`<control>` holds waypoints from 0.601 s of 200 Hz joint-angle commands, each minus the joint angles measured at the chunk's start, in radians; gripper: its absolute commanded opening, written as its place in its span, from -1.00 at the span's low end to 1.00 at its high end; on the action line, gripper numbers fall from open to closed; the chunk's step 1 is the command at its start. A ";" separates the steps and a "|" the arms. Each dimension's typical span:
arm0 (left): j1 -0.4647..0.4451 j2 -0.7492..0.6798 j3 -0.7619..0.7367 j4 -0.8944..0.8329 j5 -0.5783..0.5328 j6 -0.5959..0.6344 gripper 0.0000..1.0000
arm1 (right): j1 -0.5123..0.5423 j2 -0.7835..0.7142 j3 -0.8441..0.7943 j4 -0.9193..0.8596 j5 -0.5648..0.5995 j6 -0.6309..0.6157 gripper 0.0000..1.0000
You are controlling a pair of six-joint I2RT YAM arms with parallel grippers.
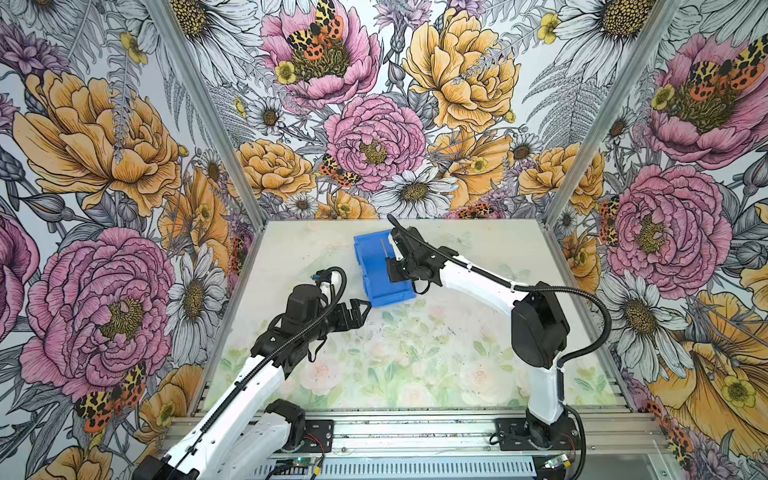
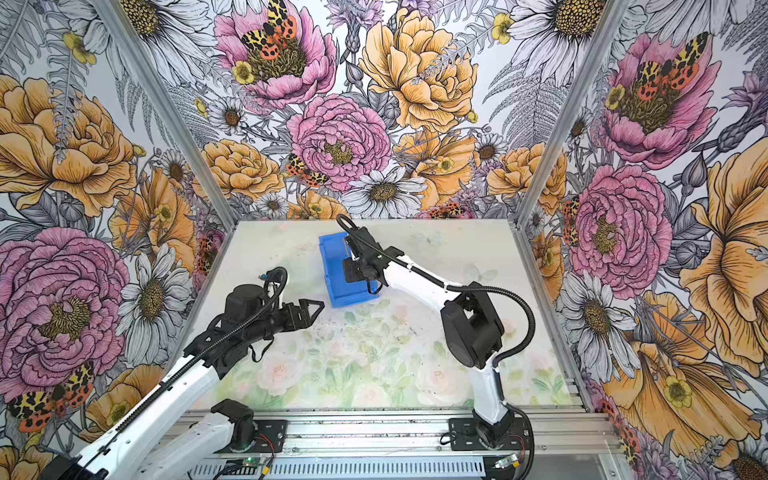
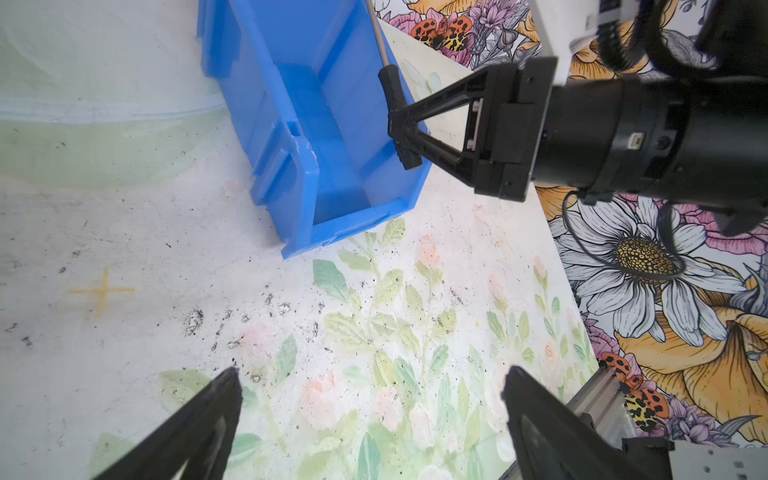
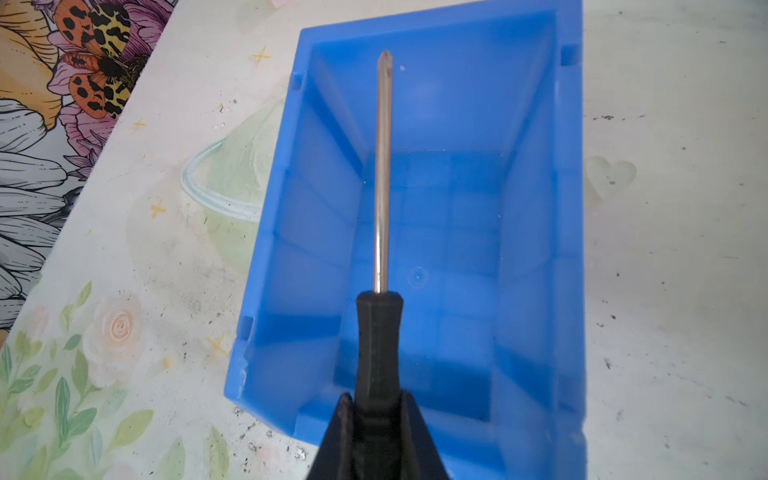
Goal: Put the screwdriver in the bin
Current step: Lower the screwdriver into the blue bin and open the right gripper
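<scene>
In both top views a blue plastic bin (image 1: 370, 274) (image 2: 332, 270), rectangular with one lowered end, sits on a pale table (image 1: 415, 353) printed with faded flowers. The right arm (image 1: 469, 276) reaches over the bin, and the left gripper (image 1: 365, 313) hangs near the bin's low end. In the left wrist view that gripper's two black fingers stand wide apart, holding nothing. Above the bin's glossy, ribbed wall, the right gripper (image 3: 401, 129), black with open triangular fingers, is clamped on the grooved black handle of the screwdriver (image 3: 390, 89). In the right wrist view the screwdriver's thin, shiny metal shaft ends in a cross tip. It points lengthwise over the bin's smooth floor, and dark scuffs fleck the table beside the bin.
</scene>
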 commanded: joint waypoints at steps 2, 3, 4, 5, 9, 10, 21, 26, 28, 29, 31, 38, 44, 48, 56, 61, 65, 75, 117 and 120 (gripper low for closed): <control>0.023 0.033 0.038 0.057 0.051 0.044 0.97 | -0.010 0.032 0.041 0.012 -0.017 0.016 -1.00; 0.024 0.035 0.038 0.057 0.052 0.045 0.97 | -0.010 0.034 0.041 0.012 -0.017 0.015 -1.00; 0.025 0.037 0.038 0.058 0.053 0.045 0.97 | -0.010 0.035 0.040 0.012 -0.017 0.015 -1.00; 0.026 0.039 0.039 0.059 0.054 0.046 0.97 | -0.010 0.037 0.040 0.012 -0.018 0.015 -1.00; 0.029 0.046 0.041 0.063 0.059 0.048 0.97 | -0.010 0.042 0.042 0.012 -0.019 0.014 -1.00; 0.030 0.047 0.041 0.063 0.059 0.049 0.97 | -0.010 0.042 0.042 0.012 -0.019 0.014 -1.00; 0.037 0.067 0.044 0.071 0.068 0.056 0.97 | -0.011 0.052 0.043 0.011 -0.023 0.016 -1.00; 0.040 0.075 0.046 0.075 0.073 0.057 0.97 | -0.011 0.058 0.044 0.012 -0.024 0.016 -1.00; 0.041 0.078 0.048 0.076 0.073 0.059 0.97 | -0.011 0.060 0.045 0.012 -0.025 0.016 -1.00; 0.042 0.079 0.049 0.076 0.073 0.059 0.97 | -0.011 0.061 0.045 0.012 -0.025 0.017 -1.00; 0.044 0.082 0.051 0.077 0.074 0.059 0.97 | -0.011 0.062 0.045 0.012 -0.028 0.016 -1.00; 0.046 0.091 0.053 0.083 0.077 0.060 0.97 | -0.011 0.068 0.051 0.012 -0.034 0.015 -1.00; 0.048 0.097 0.055 0.087 0.080 0.061 0.97 | -0.011 0.075 0.052 0.012 -0.037 0.015 -1.00; 0.050 0.100 0.056 0.089 0.082 0.061 0.97 | -0.011 0.080 0.055 0.012 -0.039 0.013 -1.00; 0.052 0.107 0.056 0.094 0.085 0.061 0.97 | -0.012 0.088 0.061 0.012 -0.043 0.013 -1.00; 0.053 0.110 0.057 0.097 0.085 0.059 0.97 | -0.011 0.094 0.065 0.011 -0.046 0.013 -1.00; 0.054 0.112 0.056 0.098 0.086 0.059 0.97 | -0.012 0.099 0.068 0.012 -0.047 0.013 -1.00; 0.056 0.116 0.054 0.102 0.087 0.058 0.97 | -0.011 0.111 0.078 0.010 -0.051 0.015 -1.00; 0.064 0.107 0.034 0.104 0.091 0.050 0.97 | -0.011 0.148 0.102 0.010 -0.056 0.013 -1.00; 0.064 0.105 0.032 0.104 0.091 0.049 0.97 | -0.011 0.150 0.104 0.011 -0.057 0.013 -1.00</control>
